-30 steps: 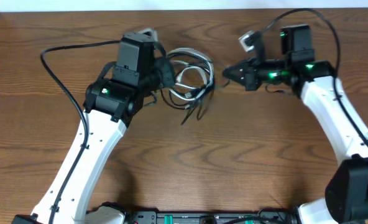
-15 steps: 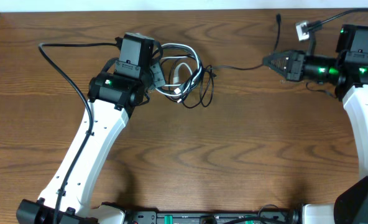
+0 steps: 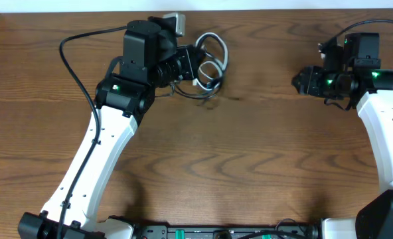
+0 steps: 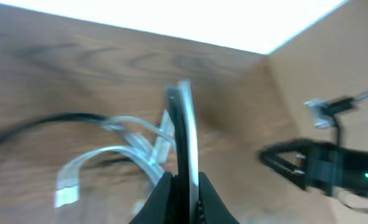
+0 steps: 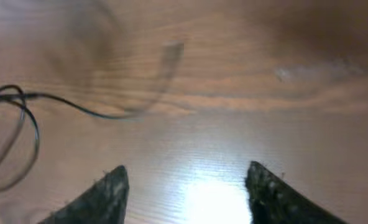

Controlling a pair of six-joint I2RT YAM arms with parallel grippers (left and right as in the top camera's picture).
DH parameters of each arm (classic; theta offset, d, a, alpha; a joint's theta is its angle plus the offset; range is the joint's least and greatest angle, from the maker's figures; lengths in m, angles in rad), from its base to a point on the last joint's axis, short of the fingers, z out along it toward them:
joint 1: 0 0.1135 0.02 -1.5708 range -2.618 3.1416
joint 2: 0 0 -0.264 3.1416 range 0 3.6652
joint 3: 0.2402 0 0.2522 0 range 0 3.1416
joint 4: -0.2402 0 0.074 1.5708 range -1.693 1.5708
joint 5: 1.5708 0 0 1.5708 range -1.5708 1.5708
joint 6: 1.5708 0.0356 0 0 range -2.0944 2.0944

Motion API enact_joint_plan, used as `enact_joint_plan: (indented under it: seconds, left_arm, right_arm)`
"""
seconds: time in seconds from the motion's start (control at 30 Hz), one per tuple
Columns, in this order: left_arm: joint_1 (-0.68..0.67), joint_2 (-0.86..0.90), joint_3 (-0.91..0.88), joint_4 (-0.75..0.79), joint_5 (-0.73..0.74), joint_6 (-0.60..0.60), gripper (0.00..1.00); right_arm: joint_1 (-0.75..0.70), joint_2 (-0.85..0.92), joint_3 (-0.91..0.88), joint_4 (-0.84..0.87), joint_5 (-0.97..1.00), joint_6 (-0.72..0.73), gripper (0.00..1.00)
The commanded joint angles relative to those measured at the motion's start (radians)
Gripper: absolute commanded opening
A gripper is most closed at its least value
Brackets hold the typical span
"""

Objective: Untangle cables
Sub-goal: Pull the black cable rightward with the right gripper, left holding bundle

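Note:
The cables (image 3: 212, 61) form a small tangle of pale loops and thin black cord at the back of the table. My left gripper (image 3: 195, 65) is shut on it. In the left wrist view the jaws (image 4: 184, 190) pinch an upright white cord (image 4: 186, 134), with more pale loops (image 4: 119, 155) trailing left, blurred. My right gripper (image 3: 298, 81) hovers far to the right, open with nothing between its fingers. In the right wrist view the gripper (image 5: 187, 183) is over bare wood and a thin black cord (image 5: 28, 118) lies at the left.
The wooden table's back edge (image 3: 263, 9) runs close behind both grippers. The thick black wire (image 3: 77, 73) of the left arm loops out to the left. My right arm (image 4: 324, 167) shows in the left wrist view.
The right gripper has opened and let go of the black cord that was stretched between the arms. The left gripper has swung up and right with the tangle, which now looks more bunched.

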Motion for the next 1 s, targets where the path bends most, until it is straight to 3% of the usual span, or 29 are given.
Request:
enact_joint_plan:
  seconds: [0.0,0.1,0.23,0.47,0.97]
  left_arm:
    - [0.006,0.002,0.011,0.02,0.116,-0.064,0.07]
    - [0.006,0.002,0.011,0.019,0.116,-0.074,0.07]
    - [0.006,0.002,0.011,0.03,0.116,-0.121,0.08]
    - [0.007,0.002,0.011,0.113,0.116,-0.22,0.07]
    - [0.006,0.002,0.011,0.209,0.115,-0.409,0.07]
  right_arm:
    - [0.004,0.003,0.01,0.029,-0.269,-0.132,0.64]
    - [0.02,0.003,0.01,0.085,-0.405,-0.138,0.65]
    - [0.077,0.003,0.01,0.146,-0.428,-0.133,0.67]
    - [0.171,0.011,0.01,0.182,-0.293,0.061,0.62]
    - [0.333,0.058,0.009,0.251,-0.212,0.146,0.57]
